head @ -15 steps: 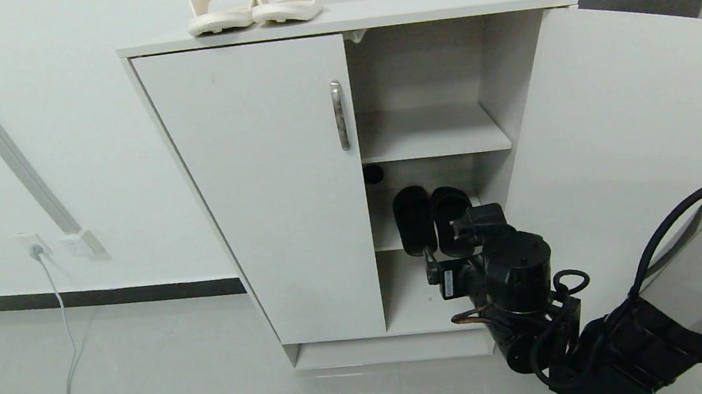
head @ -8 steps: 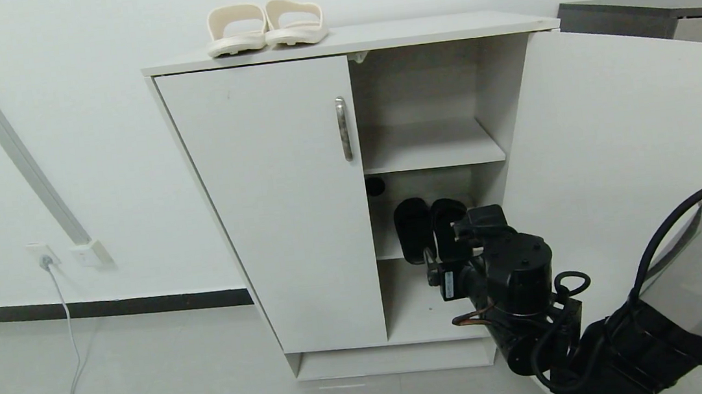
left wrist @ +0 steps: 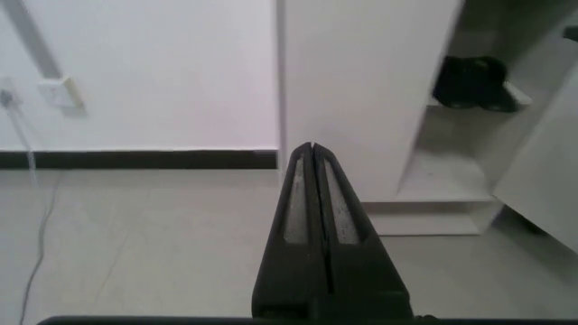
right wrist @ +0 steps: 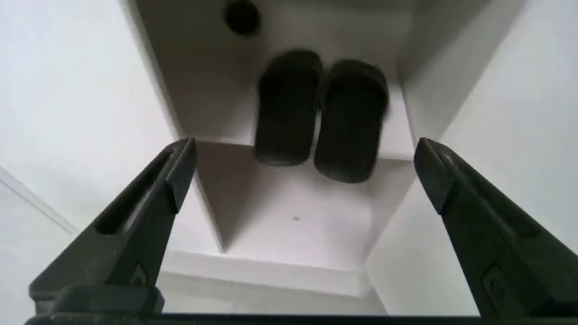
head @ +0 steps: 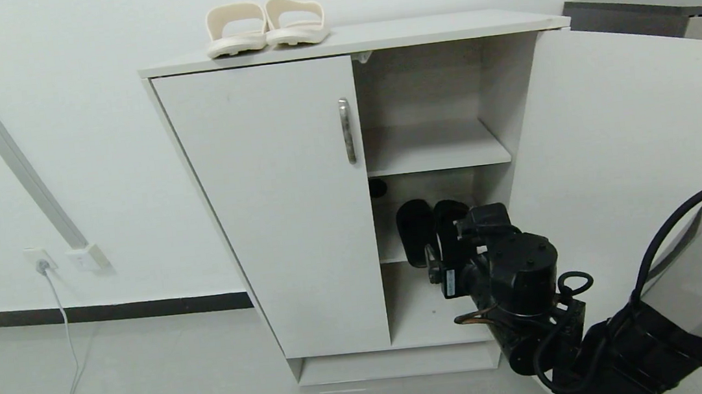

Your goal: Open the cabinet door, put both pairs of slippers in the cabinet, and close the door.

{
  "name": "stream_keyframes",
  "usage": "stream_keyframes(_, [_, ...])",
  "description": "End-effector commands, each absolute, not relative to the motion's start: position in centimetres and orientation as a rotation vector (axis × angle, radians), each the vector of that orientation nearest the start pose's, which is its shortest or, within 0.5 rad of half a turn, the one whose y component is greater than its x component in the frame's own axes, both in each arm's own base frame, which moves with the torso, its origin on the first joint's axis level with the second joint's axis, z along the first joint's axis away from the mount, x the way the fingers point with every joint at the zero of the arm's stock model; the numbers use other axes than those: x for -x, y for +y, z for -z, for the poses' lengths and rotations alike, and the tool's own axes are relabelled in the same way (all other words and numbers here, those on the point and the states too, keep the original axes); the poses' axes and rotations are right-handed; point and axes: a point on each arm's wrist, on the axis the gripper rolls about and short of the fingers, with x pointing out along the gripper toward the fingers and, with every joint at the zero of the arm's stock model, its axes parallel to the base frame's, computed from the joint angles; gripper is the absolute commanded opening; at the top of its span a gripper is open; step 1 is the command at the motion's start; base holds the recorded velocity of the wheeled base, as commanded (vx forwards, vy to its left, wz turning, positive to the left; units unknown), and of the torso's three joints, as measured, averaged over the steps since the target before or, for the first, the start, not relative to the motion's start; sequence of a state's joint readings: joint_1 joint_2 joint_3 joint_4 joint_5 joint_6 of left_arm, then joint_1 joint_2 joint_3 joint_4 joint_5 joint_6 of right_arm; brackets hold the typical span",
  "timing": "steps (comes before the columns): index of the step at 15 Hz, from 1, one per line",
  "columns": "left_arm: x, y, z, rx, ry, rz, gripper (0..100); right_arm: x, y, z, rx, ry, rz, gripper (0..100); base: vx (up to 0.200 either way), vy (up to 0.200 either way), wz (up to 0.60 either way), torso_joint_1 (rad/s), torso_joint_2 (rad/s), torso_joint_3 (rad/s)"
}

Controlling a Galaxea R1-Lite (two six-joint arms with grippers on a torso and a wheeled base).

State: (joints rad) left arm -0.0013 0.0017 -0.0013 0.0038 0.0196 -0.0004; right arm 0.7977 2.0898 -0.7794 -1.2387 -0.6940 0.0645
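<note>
The white cabinet (head: 273,198) has its left door shut and its right door (head: 633,148) swung wide open. A pair of black slippers (head: 415,229) lies side by side on the middle shelf, also seen as black slippers (right wrist: 321,113) and black slippers (left wrist: 470,81) in the wrist views. A cream pair of slippers (head: 267,23) sits on the cabinet top at the left. My right gripper (head: 441,246) hangs open just in front of the black pair, holding nothing; its fingers (right wrist: 135,235) stand wide apart. My left gripper (left wrist: 312,153) is shut and empty, low above the floor left of the cabinet.
The upper shelf (head: 434,149) and bottom shelf (head: 428,313) are bare. A wall socket (head: 38,262) with a cable (head: 68,357) is at the left. A dark grey unit (head: 651,12) stands behind the open door. Tiled floor (head: 149,388) lies free in front.
The whole head picture has shifted, so the camera moved. The right gripper stays open before the black slippers, which rest unmoved on their shelf.
</note>
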Motion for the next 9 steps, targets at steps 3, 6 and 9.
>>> stream_keyframes(3, [2.27,0.05,-7.57,0.001,0.005,-0.018,0,-26.2,25.11,-9.78,0.002,0.066,-0.11,100,0.0,0.2,0.0,0.007,0.0,0.002])
stream_keyframes(6, [2.27,0.05,-7.57,0.003,0.005,-0.018,0,-26.21,25.12,-9.74,0.002,0.066,-0.11,100,0.0,0.2,0.0,0.005,0.0,0.001])
stream_keyframes(9, [2.27,0.04,-7.57,0.003,0.005,-0.017,0,-26.2,25.11,-9.8,0.001,0.065,-0.11,100,0.0,0.2,0.0,0.004,0.0,0.002])
